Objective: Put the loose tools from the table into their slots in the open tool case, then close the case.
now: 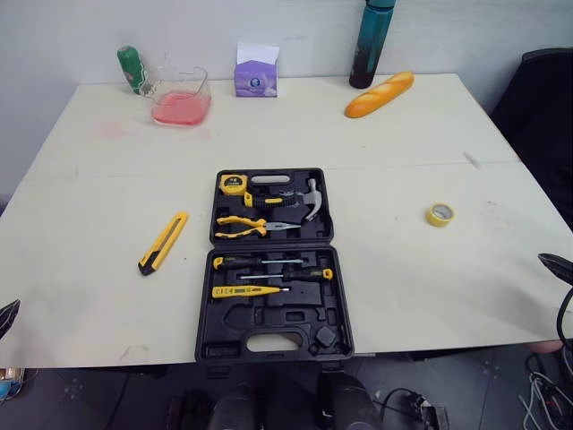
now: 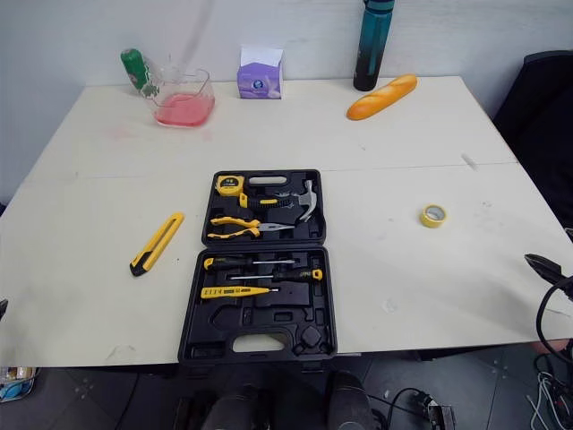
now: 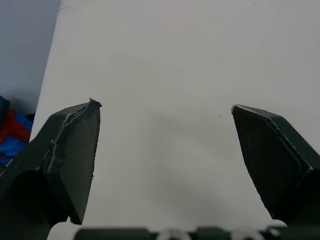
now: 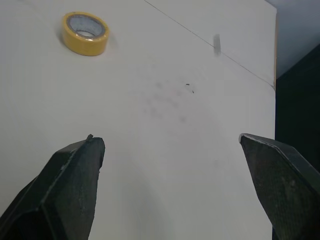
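Hanging wide open and empty, the left gripper and right gripper may skid the flat utility knife instead of lifting it.

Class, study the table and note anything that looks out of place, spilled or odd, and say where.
The yellow utility knife lies loose left of the open tool case, and the tape roll lies to its right. A faint pink smear beside the pink-filled container looks like a spill.
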Action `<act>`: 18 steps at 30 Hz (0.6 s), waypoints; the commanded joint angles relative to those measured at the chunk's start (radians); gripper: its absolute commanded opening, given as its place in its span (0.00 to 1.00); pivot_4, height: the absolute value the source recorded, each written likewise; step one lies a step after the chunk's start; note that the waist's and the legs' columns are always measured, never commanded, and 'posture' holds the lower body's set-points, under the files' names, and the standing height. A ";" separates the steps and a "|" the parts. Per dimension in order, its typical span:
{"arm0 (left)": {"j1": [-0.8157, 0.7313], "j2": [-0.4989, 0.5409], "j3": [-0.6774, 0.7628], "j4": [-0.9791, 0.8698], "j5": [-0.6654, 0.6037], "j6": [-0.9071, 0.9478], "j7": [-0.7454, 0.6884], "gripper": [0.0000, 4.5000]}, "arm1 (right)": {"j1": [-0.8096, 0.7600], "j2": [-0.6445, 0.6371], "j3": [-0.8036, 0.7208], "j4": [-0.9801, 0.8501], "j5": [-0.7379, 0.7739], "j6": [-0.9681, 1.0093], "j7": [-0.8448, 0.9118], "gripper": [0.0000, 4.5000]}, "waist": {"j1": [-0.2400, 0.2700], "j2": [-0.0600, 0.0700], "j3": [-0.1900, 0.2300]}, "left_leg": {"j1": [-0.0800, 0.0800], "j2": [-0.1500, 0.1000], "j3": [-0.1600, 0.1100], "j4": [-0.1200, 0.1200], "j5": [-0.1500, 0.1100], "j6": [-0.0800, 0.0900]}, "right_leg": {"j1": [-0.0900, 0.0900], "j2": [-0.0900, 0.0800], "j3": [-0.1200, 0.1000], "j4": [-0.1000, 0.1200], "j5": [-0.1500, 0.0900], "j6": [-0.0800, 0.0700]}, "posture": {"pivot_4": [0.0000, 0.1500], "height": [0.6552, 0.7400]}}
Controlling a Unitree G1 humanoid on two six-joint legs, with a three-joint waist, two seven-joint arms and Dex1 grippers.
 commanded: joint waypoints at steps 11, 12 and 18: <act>-0.031 0.040 -0.063 -0.386 -0.106 0.257 0.015 0.98 | -0.045 0.105 -0.027 -0.186 0.156 0.069 0.220 1.00 | -0.004 0.000 0.000 | 0.000 0.000 0.000 0.000 0.001 -0.001 | 0.000 0.003 0.001 0.001 0.000 0.000 | 1.00 1.00; -0.034 0.044 -0.068 -0.406 -0.112 0.286 0.020 0.98 | -0.045 0.116 -0.027 -0.208 0.164 0.078 0.224 1.00 | -0.004 0.000 0.000 | 0.000 0.000 0.000 0.000 0.001 -0.001 | 0.000 0.004 0.001 0.001 0.000 0.000 | 1.00 1.00; -0.064 0.087 -0.106 -0.522 -0.166 0.521 0.066 0.98 | -0.001 0.224 -0.001 -0.497 0.243 0.204 0.221 1.00 | -0.002 0.000 0.000 | 0.000 0.001 0.000 0.000 0.002 -0.001 | 0.001 0.006 0.001 0.004 0.000 0.000 | 1.00 1.00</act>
